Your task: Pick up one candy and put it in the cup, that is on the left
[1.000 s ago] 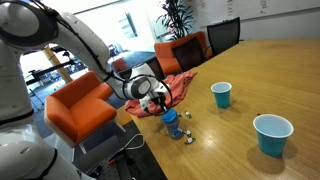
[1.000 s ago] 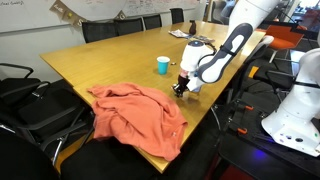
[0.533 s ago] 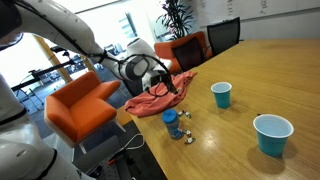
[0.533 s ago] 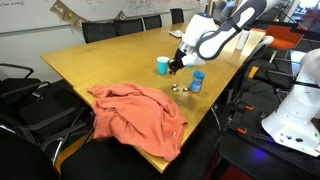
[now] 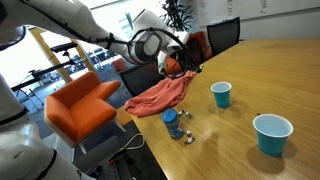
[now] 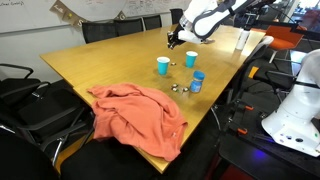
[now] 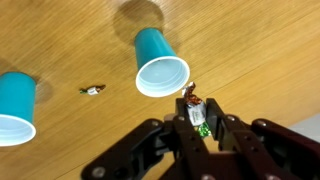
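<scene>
Done: fingers (image 7: 218,130) were clamped on a wrapped candy (image 7: 196,110), held above the bench (image 7: 260,40)
Left: dropping it into the teal cup (image 7: 161,68), upper centre

Small wrapped candy (image 7: 196,110) between the pincer (image 7: 197,119) tips, near an upright teal cup (image 7: 160,66)

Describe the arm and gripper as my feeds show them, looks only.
The arm has smooth, rounded white shells with dark bands at the joints. The gripper is matte black, with chunky linked fingers below a round grey-and-black wrist module. No markings are readable on it, but black cables loop around it and the wrist.
</scene>
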Controlling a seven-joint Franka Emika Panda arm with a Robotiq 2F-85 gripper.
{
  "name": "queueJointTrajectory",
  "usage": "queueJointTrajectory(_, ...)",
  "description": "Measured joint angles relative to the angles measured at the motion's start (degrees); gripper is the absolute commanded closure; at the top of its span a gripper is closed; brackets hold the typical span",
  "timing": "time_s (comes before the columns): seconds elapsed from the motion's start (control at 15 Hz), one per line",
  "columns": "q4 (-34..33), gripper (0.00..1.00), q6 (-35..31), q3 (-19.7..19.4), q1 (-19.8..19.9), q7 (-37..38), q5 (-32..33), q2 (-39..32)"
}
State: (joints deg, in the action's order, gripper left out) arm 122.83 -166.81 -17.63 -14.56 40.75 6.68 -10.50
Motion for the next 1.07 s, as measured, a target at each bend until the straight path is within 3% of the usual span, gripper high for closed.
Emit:
queueJointTrajectory(0.33,-9.12,0.94,1.04,-0.82,1.15,0.09,-1.78,-9.7)
queueJointTrajectory(0.73,-21.82,0.94,9.13,1.77,4.72,0.08,-3.66,-20.39)
queueJointTrajectory(0.8,-23.77,0.51,10.51,2.13,5.2,0.08,-3.67,-21.87)
queueJointTrajectory(0.87,-25.57,0.5,11.63,2.27,5.46,0.08,-3.67,-23.16)
queueJointTrajectory(1.07,-29.54,0.28,15.62,3.99,6.64,-0.26,-3.71,-25.15)
